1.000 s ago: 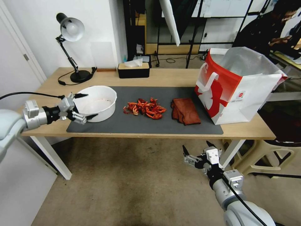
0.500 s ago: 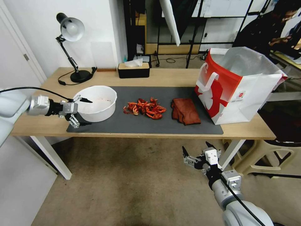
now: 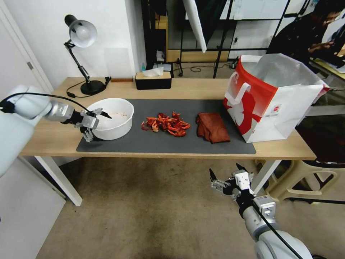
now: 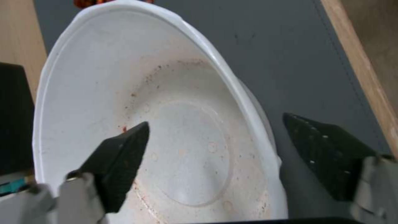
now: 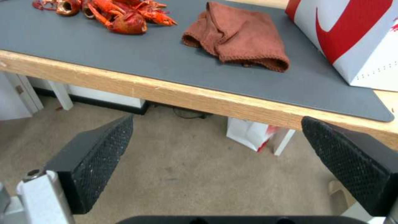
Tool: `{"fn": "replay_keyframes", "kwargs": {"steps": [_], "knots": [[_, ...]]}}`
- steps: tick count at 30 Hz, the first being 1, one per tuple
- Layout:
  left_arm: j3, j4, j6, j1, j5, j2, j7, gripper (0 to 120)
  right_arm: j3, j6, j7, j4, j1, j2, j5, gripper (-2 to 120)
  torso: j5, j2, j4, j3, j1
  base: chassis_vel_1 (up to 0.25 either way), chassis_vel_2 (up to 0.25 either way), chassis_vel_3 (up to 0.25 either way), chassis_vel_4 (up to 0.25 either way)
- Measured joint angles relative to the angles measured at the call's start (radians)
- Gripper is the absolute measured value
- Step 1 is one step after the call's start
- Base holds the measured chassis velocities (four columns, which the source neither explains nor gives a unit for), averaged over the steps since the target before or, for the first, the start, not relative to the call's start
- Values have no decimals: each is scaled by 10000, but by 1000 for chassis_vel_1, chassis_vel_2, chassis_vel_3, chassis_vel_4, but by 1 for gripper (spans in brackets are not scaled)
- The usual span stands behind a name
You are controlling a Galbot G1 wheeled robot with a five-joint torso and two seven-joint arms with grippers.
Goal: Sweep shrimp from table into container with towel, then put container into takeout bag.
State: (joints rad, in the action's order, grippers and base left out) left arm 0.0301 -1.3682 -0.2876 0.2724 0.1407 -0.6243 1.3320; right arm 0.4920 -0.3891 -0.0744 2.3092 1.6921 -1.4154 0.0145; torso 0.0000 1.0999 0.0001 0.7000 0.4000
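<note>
The white container (image 3: 115, 131) stands on the left end of the grey mat (image 3: 161, 144) on the table (image 3: 201, 90). My left gripper (image 3: 97, 126) is open and straddles the container's left wall (image 4: 104, 77), one finger inside and one outside. The red-orange shrimp (image 3: 165, 124) lie heaped mid-mat, and the rust-brown towel (image 3: 212, 126) lies folded to their right. Right of the towel stands the open red-and-white takeout bag (image 3: 266, 104). Below the table's front edge, my right gripper (image 3: 225, 169) hangs open and faces the towel (image 5: 240, 37), shrimp (image 5: 120, 15) and bag (image 5: 352, 40).
A desk lamp (image 3: 81, 34) stands at the table's back left with a black tissue box (image 3: 153, 81) at the back centre. A beige chair frame (image 3: 305, 180) sits beside the table's right leg. Carpet stretches in front of the table.
My left gripper has come down and turned beside the container until its open fingers straddle the container's wall. The right arm has barely moved.
</note>
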Motion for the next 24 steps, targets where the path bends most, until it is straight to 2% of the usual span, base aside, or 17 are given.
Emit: {"fn": "replay_keyframes", "kwargs": {"steps": [1, 3, 4, 5, 6, 8, 9, 11, 13, 16, 17, 20, 24], "knots": [[27, 3, -72, -52, 100, -22, 105, 74, 0, 1, 2, 0, -2, 1, 6, 100, 1, 0, 1, 0, 0, 0, 0, 0, 0], [30, 5, -85, -61, 117, -29, 129, 74, 0, 1, 3, 0, -2, 2, 6, 100, 1, 0, 1, 0, 0, 0, 0, 0, 0], [66, 38, -200, -128, 251, -87, 347, 66, 0, 3, 5, 0, -6, 9, 8, 100, 0, 0, -1, 0, 0, 0, 0, 0, 0], [104, 50, -233, -152, 275, -98, 391, 61, 1, 3, 6, 0, -9, 19, 9, 100, 0, 0, -1, 0, 0, 0, 0, 0, 0], [104, 50, -233, -152, 275, -98, 391, 61, 1, 3, 6, 0, -9, 19, 9, 100, 0, 0, -1, 0, 0, 0, 0, 0, 0], [199, 64, -277, -209, 331, -102, 519, 49, 8, 3, 10, 1, -11, 37, 8, 100, 0, 0, 0, 0, 0, 0, 0, 0, 0], [199, 64, -277, -209, 331, -102, 519, 49, 8, 3, 10, 1, -11, 37, 8, 100, 0, 0, 0, 0, 0, 0, 0, 0, 0], [283, 74, -308, -247, 366, -102, 609, 38, 9, 5, 20, 1, -10, 40, 9, 100, 0, 1, -1, 0, 0, 0, 0, 0, 0], [309, 82, -313, -257, 377, -102, 634, 34, 7, 6, 26, 0, -10, 39, 8, 100, 0, 2, -1, 0, 1, 0, 0, 0, 0], [365, 125, -328, -259, 395, -112, 720, 21, 0, 13, 30, -2, -5, 36, 8, 100, 0, 2, 0, 0, 0, 0, 0, 0, 0], [365, 125, -328, -259, 395, -112, 720, 21, 0, 13, 30, -2, -5, 36, 8, 100, 0, 2, 0, 0, 0, 0, 0, 0, 0], [444, 180, -384, -261, 382, -106, 743, 6, -1, 17, 34, -3, -2, 46, 7, 100, 0, 2, -1, 0, 0, 0, 0, 0, 0], [462, 246, -490, -235, 320, -86, 762, 0, -16, 17, 35, -19, 6, 42, -2, 100, 0, 2, -2, 0, 0, 0, 0, 0, 0]]}}
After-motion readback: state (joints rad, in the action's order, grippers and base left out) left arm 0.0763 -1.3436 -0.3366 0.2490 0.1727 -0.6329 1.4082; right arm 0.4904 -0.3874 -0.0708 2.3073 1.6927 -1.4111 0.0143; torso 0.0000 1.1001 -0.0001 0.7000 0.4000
